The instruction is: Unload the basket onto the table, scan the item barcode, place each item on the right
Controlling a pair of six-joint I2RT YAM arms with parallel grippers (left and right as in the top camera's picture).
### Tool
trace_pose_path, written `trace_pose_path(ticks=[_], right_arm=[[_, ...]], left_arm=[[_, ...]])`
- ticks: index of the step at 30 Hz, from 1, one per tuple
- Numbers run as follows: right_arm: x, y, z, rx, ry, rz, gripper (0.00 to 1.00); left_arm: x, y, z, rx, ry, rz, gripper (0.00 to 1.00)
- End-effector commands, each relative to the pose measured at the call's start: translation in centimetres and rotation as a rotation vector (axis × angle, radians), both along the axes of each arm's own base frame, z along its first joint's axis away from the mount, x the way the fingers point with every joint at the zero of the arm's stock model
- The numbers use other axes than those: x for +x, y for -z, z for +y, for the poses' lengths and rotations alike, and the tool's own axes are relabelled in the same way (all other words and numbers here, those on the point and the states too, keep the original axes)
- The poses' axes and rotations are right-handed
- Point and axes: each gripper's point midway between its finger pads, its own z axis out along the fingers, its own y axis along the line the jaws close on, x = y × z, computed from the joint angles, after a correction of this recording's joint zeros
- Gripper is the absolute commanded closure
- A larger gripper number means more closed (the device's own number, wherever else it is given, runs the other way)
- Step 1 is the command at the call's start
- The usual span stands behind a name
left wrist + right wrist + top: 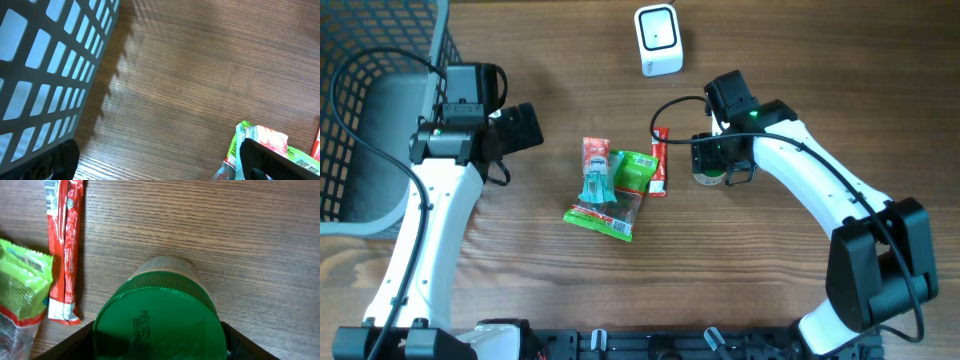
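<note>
Across the overhead view runs a wooden table (800, 60), with a grey mesh basket (360, 60) filling the upper left corner. Next in size are the 2 arms: the left arm (440, 200) rises along the left side, and the right arm (820, 180) curves in from the lower right. The left gripper (160, 172) hangs over bare wood beside the basket, its jaws spread wide with nothing between them. A white scanner (658, 38) stands at the top centre, well apart from everything else. At mid-frame lies a cluster of overlapping snack packets (610, 190), green, teal and red, with a slim red stick packet (660, 165) along their right edge. Just right of that stick stands a small jar with a green lid (157, 325), upright on the table, below and slightly right of the scanner. The right gripper (712, 165) sits over it, 1 finger on each side of the lid; I cannot tell whether they actually press on it.
</note>
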Motion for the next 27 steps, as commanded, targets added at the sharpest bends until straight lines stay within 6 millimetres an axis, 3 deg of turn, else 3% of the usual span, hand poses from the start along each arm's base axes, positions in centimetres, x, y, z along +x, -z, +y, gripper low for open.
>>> trace_pose_path(ticks=[1, 5, 7, 8, 11, 16, 17, 19, 24, 27], right_arm=[[-0.2, 0.6, -0.2, -0.06, -0.163, 0.0, 0.3], [0.2, 0.6, -1.3, -0.135, -0.201, -0.023, 0.28], [0.2, 0.6, -1.2, -0.125, -0.183, -0.023, 0.18], [0.3, 0.6, -1.2, -0.117, -0.143, -0.021, 0.07], [0.6, -0.2, -0.8, -0.088, -0.099, -0.023, 0.04], [3.9, -12.6, 1.6, 0.046, -0.003, -0.128, 0.01], [3.5, -12.4, 1.3, 0.036, -0.002, -0.105, 0.0], [2.1, -9.5, 0.6, 0.001, 0.034, -0.01, 0.0], [0.9, -1.9, -0.2, -0.075, 0.052, 0.139, 0.01], [-0.1, 0.6, -0.6, -0.093, 0.056, 0.185, 0.01]], left_arm=[[0.1, -0.4, 0.3, 0.009, -0.001, -0.012, 0.0], [0.1, -0.4, 0.3, 0.009, -0.001, -0.012, 0.0], [0.1, -0.4, 0.3, 0.009, -0.001, -0.012, 0.0], [0.1, -0.4, 0.3, 0.009, -0.001, -0.012, 0.0], [0.1, -0.4, 0.3, 0.009, -0.001, -0.012, 0.0], [0.1, -0.4, 0.3, 0.009, -0.001, -0.012, 0.0], [0.1, -0.4, 0.3, 0.009, -0.001, -0.012, 0.0], [0.1, -0.4, 0.3, 0.009, -0.001, -0.012, 0.0], [0.1, -0.4, 0.3, 0.009, -0.001, -0.012, 0.0], [0.1, -0.4, 0.3, 0.009, -0.001, -0.012, 0.0]])
